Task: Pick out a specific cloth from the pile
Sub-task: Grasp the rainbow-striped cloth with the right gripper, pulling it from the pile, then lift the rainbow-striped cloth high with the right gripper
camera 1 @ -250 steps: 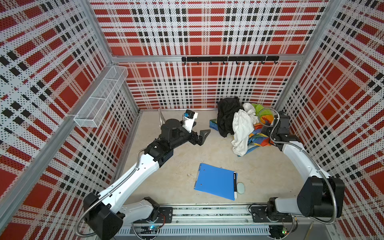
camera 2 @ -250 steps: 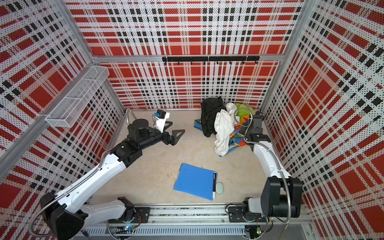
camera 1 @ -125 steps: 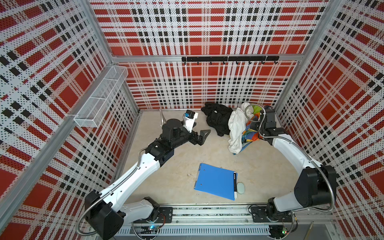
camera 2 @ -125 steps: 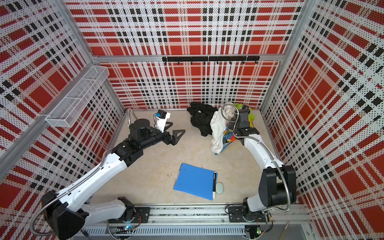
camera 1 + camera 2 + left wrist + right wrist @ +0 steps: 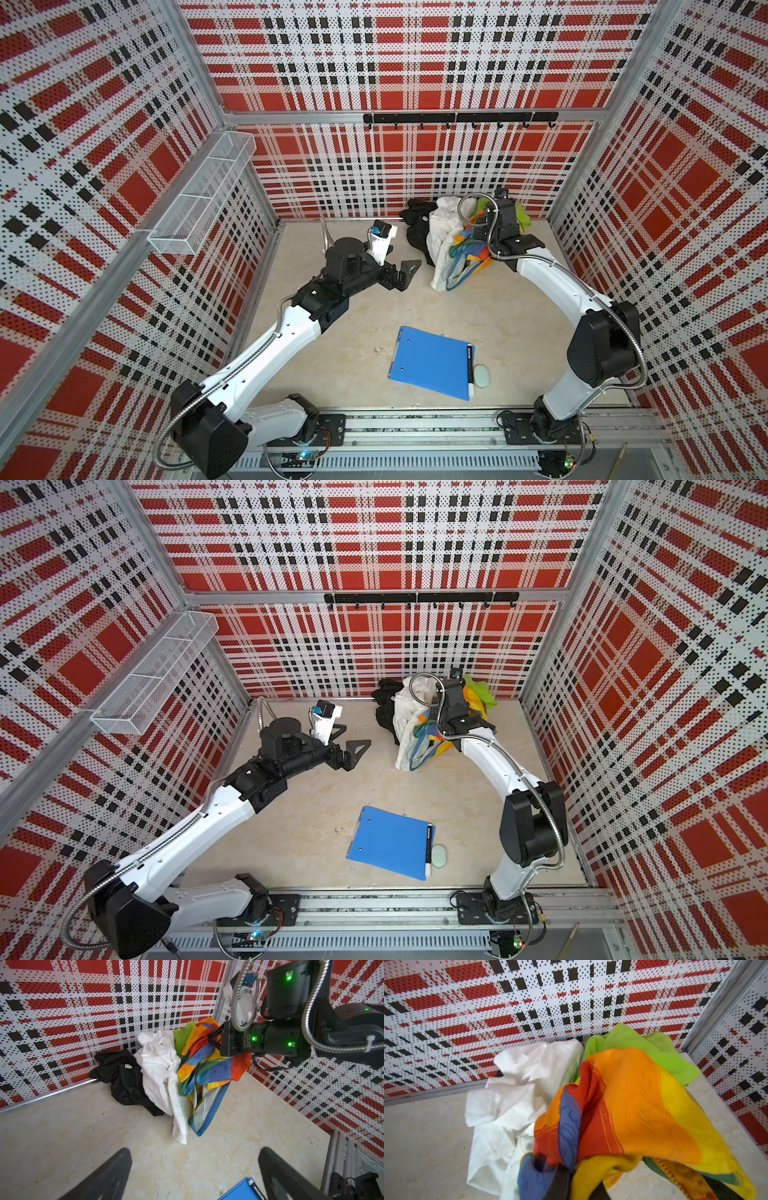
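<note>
Far right corner of the tabletop: the pile sits against the back wall. Black cloth on its left side, white cloth in the middle, lime-green cloth at the back right, by the corner post.

Right arm curls in over the heap from the right. The right jaws are pressed together on a bunched fold of the cloth, pinching its yellow part; the right wrist view shows this plainly. The cloth hangs from that pinch, raised above the rest of the pile. Blocks of orange, yellow, blue and green trail down to a blue-edged hem low by the tabletop; whether the hem touches, I cannot tell. The white cloth lies against its left side, touching.

Left arm reaches in from the near left. The left jaws are spread wide over bare tabletop, well apart from the pile and pointed toward it.

Near front: blue clipboard lying flat, black marker along its right edge, pale oval object just beside the marker.
</note>
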### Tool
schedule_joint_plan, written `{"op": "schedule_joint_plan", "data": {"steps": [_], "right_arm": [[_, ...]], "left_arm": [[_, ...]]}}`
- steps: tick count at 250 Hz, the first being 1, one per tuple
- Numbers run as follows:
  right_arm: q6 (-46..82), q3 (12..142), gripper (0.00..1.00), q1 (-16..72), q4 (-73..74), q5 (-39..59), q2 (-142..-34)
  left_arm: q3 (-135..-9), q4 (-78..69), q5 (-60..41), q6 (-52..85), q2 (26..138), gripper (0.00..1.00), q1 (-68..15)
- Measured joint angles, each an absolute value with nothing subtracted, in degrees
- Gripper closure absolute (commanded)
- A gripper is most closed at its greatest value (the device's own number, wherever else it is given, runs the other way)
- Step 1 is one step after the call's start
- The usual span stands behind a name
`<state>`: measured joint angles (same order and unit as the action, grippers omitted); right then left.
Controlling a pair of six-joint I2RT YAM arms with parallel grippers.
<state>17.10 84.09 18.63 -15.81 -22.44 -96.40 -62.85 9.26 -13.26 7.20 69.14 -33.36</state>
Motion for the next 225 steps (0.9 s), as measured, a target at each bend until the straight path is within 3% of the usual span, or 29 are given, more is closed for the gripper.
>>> {"op": "schedule_joint_plan", "data": {"steps": [225], "right_arm": [[19.05, 72.88, 0.94, 14.06, -14.26, -16.4, -76.77]], "left_arm": [[-63.07, 10.04, -13.52, 7.03, 69.21, 0.04, -33.39]]}}
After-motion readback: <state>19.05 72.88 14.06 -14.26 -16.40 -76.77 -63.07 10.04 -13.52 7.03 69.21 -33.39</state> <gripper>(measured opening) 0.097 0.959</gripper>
